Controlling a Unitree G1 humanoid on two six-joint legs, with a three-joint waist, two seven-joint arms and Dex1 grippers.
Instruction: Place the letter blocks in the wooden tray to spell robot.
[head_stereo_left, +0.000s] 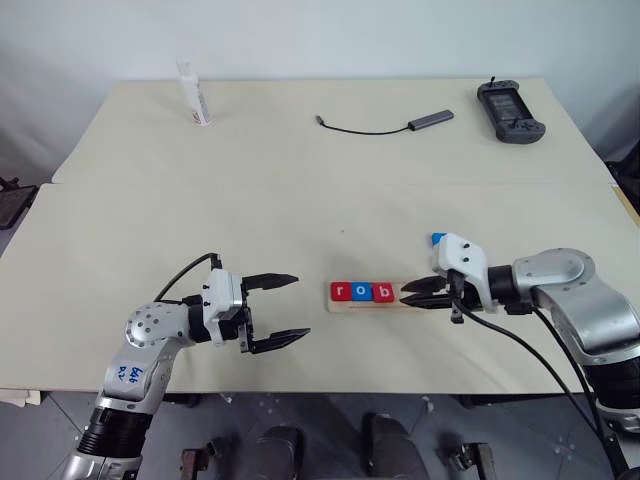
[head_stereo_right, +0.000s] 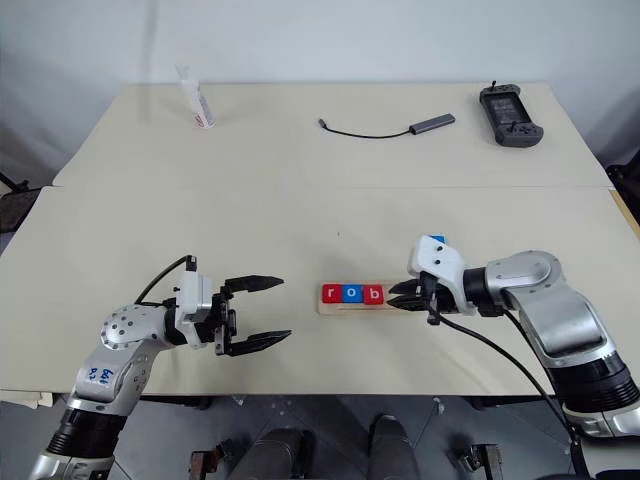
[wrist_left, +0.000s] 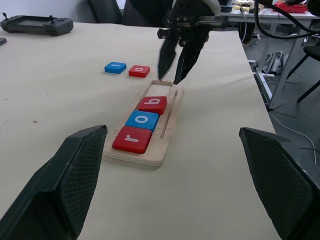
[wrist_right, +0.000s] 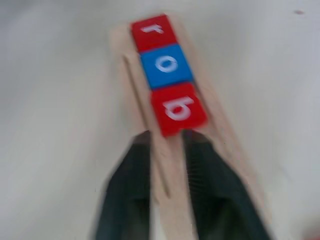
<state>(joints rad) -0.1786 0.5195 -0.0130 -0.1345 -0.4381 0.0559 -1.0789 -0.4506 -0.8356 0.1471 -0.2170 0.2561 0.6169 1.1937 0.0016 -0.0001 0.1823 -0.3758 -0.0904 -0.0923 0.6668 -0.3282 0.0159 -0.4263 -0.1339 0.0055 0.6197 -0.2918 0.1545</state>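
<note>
The wooden tray (head_stereo_left: 368, 306) lies near the table's front edge, right of centre. Three letter blocks sit side by side in its left part: a red r (head_stereo_left: 341, 291), a blue o (head_stereo_left: 362, 292) and a red b (head_stereo_left: 383, 292). My right gripper (head_stereo_left: 403, 294) hangs over the tray's empty right part, just beyond the b (wrist_right: 177, 109), nearly shut with nothing in it. Two more blocks, a blue one (wrist_left: 115, 67) and a red one (wrist_left: 139, 71), lie loose on the table behind that gripper. My left gripper (head_stereo_left: 302, 306) is open, level, left of the tray and apart from it.
At the back of the table stand a white tube (head_stereo_left: 195, 95) on the left, a dark cable with an adapter (head_stereo_left: 385, 125) in the middle and a black controller (head_stereo_left: 509, 110) on the right. The table's front edge runs just below the tray.
</note>
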